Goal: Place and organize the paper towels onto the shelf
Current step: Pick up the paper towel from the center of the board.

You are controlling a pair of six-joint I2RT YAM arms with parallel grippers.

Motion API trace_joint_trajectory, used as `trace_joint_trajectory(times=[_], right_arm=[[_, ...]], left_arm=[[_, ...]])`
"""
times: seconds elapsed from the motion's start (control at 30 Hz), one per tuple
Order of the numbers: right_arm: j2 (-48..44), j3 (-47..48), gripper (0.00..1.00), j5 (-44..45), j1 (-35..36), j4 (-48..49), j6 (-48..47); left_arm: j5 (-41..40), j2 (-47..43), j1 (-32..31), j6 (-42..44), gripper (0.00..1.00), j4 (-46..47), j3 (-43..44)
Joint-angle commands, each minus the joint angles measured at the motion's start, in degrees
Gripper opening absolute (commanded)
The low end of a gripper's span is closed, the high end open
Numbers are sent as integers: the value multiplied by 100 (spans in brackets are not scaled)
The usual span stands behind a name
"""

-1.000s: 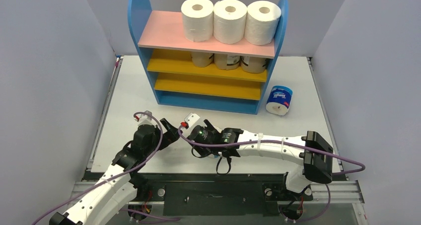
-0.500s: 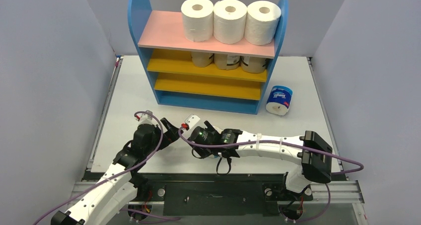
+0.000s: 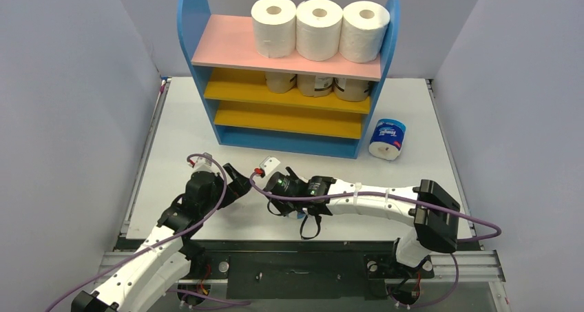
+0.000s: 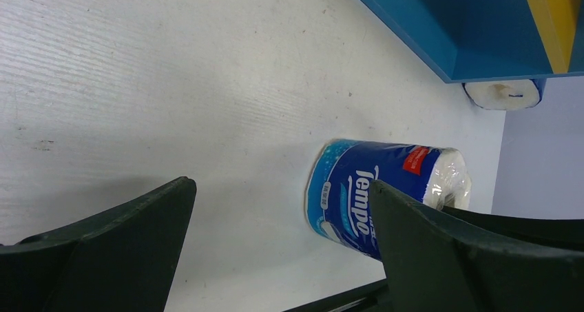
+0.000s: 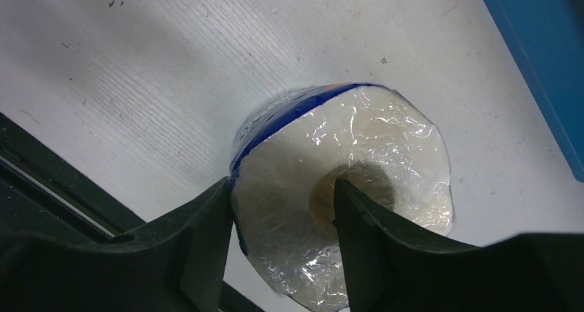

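The right pincer [image 5: 281,188] is closing on a blue-wrapped paper towel roll [image 5: 358,133], one finger inside its core, on the worktop [image 5: 172,64] in front of the shelf [image 3: 289,138]. The left pincer [image 4: 281,186] is gaping beside it.

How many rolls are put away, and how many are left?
Six are done: three white rolls on the pink top, three tan rolls on the yellow board. Under way: the right hand is closing on a blue roll, one finger in its core. Still to go: that one and the second blue roll on the table beside the shelf. The left hand is open.
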Motion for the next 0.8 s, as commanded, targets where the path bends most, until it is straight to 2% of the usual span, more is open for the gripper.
trace_joint_trajectory(times=[0.0, 0.07, 0.27, 0.53, 0.77], right_arm=[[43, -31, 47, -40, -63, 7, 78], [25, -12, 39, -9, -92, -39, 57], [-114, 37, 28, 134, -142, -192, -4], [-700, 297, 26, 545, -333, -753, -155], [-1124, 710, 25, 779, -985, -1129, -391]], left_arm=[[51, -1, 45, 12, 97, 322, 5], [61, 7, 54, 21, 97, 329, 17], [79, 21, 64, 40, 97, 357, 20], [107, -41, 74, 41, 97, 420, 3], [428, -66, 73, -240, 98, 1214, -149]])
